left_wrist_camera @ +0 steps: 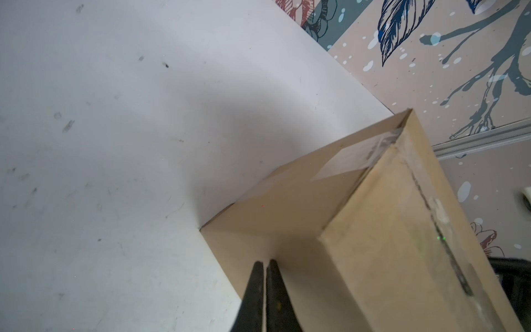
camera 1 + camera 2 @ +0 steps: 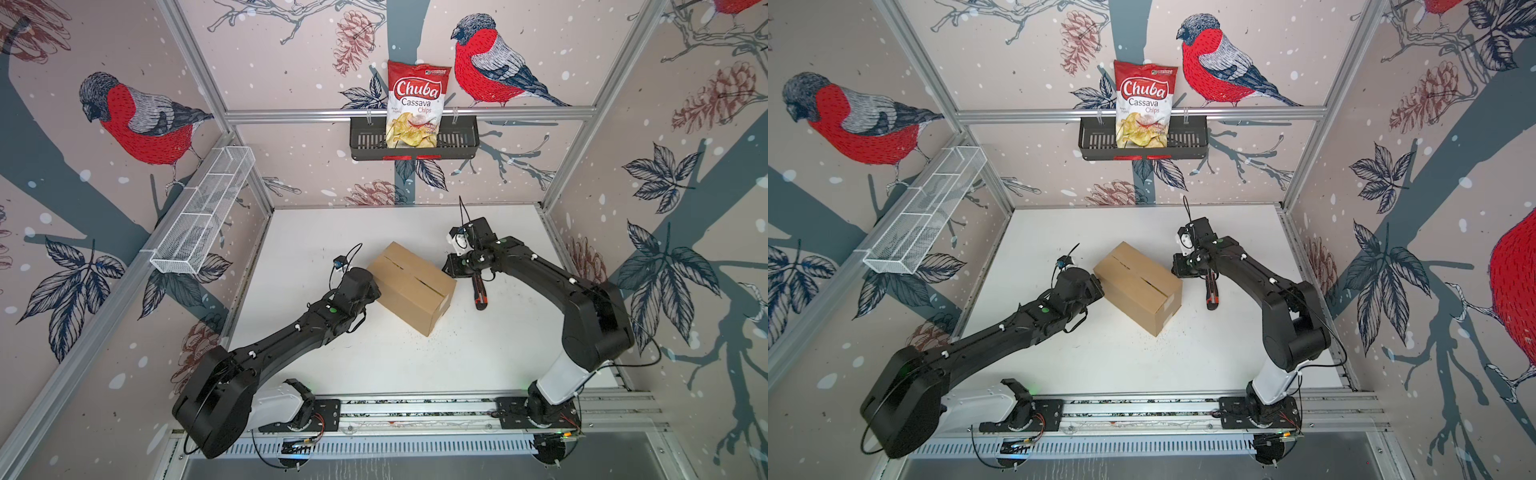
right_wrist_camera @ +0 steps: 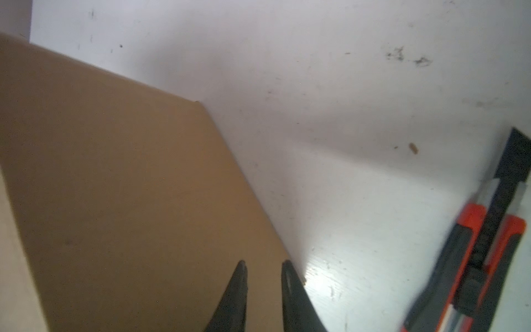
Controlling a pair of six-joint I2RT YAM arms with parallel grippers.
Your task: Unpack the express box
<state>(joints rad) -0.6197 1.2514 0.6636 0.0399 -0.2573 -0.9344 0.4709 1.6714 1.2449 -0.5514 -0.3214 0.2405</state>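
Two-sided squeeze, probably, to square up the express box (image 2: 409, 286), taped shut, centred on the desk (image 2: 374, 365). Press left end effector (image 1: 264, 266), pinched shut and empty, flat on one side; set right end effector (image 3: 264, 267), narrowly parted and empty, opposite, avoiding the utility knife (image 3: 474, 258) just beside.

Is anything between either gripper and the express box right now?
Nothing visible. The left gripper is at one end of the express box, the right gripper by its side; the utility knife lies apart.
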